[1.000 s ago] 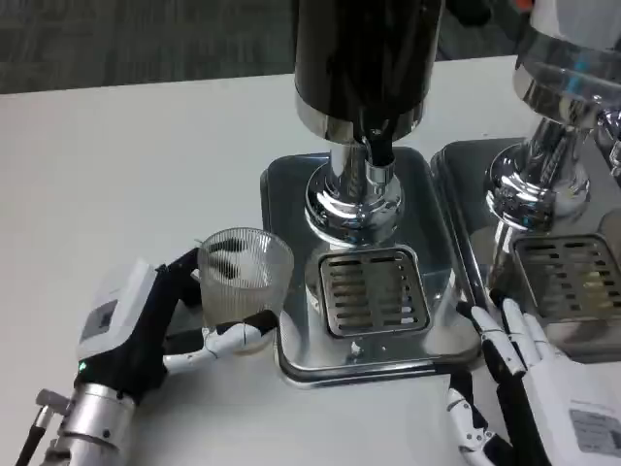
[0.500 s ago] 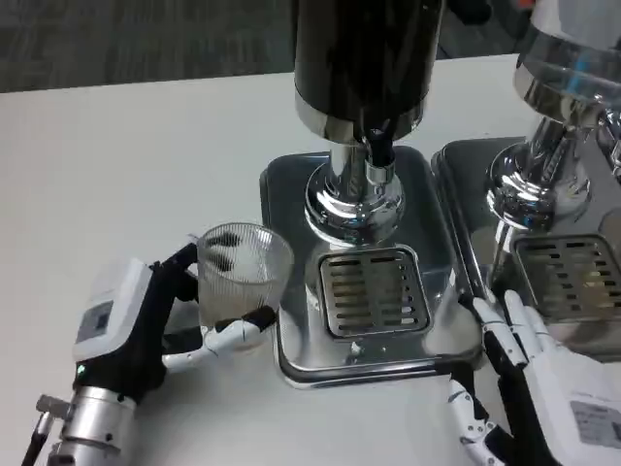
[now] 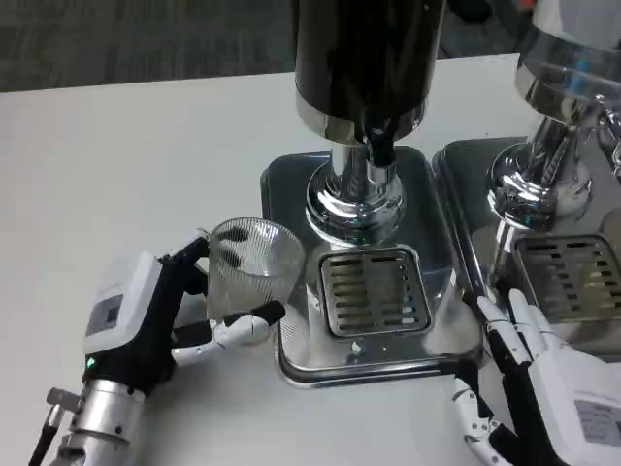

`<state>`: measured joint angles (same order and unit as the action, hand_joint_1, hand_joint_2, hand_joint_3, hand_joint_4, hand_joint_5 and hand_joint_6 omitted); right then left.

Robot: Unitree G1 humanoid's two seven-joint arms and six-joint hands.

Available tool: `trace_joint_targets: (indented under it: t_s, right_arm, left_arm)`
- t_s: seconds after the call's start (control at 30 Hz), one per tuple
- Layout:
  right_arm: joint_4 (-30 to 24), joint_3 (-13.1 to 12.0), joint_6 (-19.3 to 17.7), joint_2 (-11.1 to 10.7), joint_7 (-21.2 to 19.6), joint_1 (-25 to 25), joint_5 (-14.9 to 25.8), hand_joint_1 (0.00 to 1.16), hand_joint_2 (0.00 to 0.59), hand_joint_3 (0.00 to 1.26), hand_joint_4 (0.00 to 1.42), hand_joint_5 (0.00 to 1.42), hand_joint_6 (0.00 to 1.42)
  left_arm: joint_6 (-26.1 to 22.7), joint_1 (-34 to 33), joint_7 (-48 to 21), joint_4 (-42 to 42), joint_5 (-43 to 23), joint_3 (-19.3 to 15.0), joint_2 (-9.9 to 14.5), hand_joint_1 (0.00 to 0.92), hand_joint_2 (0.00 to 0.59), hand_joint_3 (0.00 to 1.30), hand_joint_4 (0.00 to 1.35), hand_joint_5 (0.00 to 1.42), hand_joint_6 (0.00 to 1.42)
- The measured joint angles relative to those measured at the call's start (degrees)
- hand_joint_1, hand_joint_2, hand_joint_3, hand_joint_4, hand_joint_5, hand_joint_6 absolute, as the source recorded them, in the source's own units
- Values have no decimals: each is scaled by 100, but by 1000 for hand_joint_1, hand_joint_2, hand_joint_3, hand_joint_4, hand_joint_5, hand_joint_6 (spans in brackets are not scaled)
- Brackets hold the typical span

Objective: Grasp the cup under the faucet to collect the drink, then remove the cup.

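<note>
Cup (image 3: 254, 275): ribbed clear glass, left of centre, overlapping the dispenser base's (image 3: 291, 184) left edge, beside the drip grate (image 3: 374, 289).
Left hand (image 3: 160, 320): fingers clamped around the cup.
Right hand (image 3: 543, 388): lower right, fingers apart, holding nothing.
Faucet (image 3: 378, 150): above the grate.

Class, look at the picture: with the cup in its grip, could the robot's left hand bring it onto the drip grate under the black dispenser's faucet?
Probably yes. The left hand holds the cup just left of the drip grate, nothing lies between them, and the faucet hangs well above.
</note>
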<state>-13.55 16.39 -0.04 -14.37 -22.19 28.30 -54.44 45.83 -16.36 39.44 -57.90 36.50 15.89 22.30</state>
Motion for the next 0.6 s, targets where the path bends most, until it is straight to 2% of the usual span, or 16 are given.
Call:
trace_joint_targets:
  t_s: [0.6]
  right_arm:
    - [0,-2,0,-10,0,14,10,161,532,134,0,61,179]
  left_arm:
    - [57,1,456,12,36,92,-12,568,179,435,521,775,834]
